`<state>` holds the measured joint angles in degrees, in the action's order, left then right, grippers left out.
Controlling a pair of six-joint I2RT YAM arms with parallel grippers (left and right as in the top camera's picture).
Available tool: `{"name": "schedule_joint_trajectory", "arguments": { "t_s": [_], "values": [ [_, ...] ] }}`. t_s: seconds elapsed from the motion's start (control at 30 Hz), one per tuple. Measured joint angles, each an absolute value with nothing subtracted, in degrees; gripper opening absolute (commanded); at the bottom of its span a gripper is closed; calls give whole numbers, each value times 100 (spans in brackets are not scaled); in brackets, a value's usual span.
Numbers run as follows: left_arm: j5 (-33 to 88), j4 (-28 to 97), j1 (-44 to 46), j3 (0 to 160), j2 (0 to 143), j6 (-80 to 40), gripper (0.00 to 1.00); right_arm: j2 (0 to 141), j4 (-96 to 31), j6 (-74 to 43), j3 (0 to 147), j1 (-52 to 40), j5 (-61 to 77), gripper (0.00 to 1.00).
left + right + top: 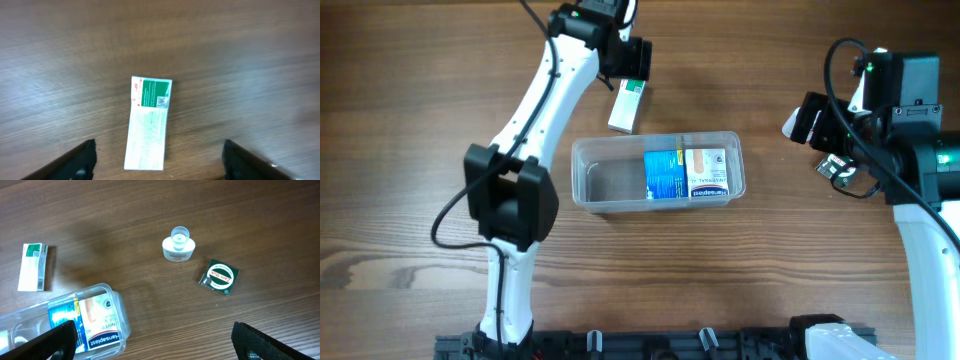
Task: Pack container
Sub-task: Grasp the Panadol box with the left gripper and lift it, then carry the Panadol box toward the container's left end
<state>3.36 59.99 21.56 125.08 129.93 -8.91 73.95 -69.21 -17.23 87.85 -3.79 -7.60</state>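
Green-and-white carton [627, 105] lies flat on the wooden table [410, 120] at the left. It is outside the container [603, 188], just beyond the tub's far left corner. The left gripper [159, 145] hangs over the carton with its jaws spread wide on either side, touching nothing. The container sits near the middle of the table — its right half holds a blue pack [663, 175] and a plaster box [710, 165] side by side, and its left half is bare. Further right, a small white bottle with a clear cap [178, 247] and a dark green packet [219, 277] with a round label sit loose on the wood, near each other but apart. The right gripper [152, 327] hovers over that side, jaws fully apart and empty. By my reading the packing is partly done: two items are in and three are out — the carton looks the likeliest next.
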Motion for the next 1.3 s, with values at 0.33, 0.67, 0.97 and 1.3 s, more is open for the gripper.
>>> {"name": "schedule_joint_trajectory", "arguments": {
  "t_s": [0.33,0.67,0.97,1.3],
  "values": [
    [292,6029,2156,12499,13590,-913,100,7395,-6921,-1723,8785,-379,-760,100],
    [292,6086,2158,12497,14070,-915,96,7395,-6921,-1723,8785,-379,-760,100],
    [176,6066,2268,12497,14381,-937,68,7395,-6921,-1723,8785,-379,-760,100],
    [71,6066,2265,12497,14379,-934,52,7395,-6921,-1723,8785,-379,-760,100]
  ]
}}
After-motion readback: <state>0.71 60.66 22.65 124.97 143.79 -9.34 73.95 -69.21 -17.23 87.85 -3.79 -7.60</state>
